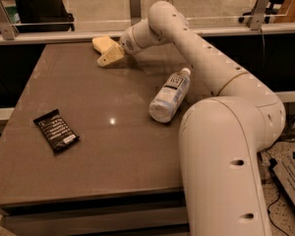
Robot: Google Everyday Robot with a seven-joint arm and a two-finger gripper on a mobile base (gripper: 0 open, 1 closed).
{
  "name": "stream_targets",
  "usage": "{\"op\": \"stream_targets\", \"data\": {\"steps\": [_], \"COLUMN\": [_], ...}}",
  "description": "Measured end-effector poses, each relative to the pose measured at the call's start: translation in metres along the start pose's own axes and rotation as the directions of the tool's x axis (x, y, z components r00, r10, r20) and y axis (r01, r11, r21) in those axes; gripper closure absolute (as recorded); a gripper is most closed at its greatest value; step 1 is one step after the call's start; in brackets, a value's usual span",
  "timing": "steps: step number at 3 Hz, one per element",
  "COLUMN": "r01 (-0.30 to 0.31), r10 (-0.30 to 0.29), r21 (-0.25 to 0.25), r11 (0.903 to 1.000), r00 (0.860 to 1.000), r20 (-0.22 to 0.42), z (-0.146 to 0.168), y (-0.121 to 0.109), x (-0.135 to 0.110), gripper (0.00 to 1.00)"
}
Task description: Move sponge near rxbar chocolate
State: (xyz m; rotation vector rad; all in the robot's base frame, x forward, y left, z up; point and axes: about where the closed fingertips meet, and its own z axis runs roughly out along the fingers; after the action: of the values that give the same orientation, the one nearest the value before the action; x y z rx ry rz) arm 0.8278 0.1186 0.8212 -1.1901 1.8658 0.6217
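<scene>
The sponge (101, 42) is a pale yellow foam block lying at the far edge of the brown table (88, 161), left of centre. My gripper (110, 57), cream-yellow at the end of the white arm, is low over the table just in front and to the right of the sponge, overlapping its near corner. I cannot tell whether it touches the sponge. The rxbar chocolate (56, 130) is a flat black wrapper with white text lying near the table's front left, far from the sponge.
A clear plastic bottle (169, 95) with a white label lies on its side right of the table's centre. A glass railing (78, 26) runs behind the table's far edge. The arm's white base (221, 171) stands at the table's right front.
</scene>
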Motion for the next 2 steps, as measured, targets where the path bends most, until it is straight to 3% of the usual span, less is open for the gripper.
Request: {"op": "stream_targets", "data": {"steps": [2], "r01": [0.011], "r10": [-0.012], "r21": [0.021], "r11": [0.9997], "r00": [0.999], "r20": [0.042], "z": [-0.0104], "y": [-0.0069], "x": [-0.0138], "gripper": [0.65]}}
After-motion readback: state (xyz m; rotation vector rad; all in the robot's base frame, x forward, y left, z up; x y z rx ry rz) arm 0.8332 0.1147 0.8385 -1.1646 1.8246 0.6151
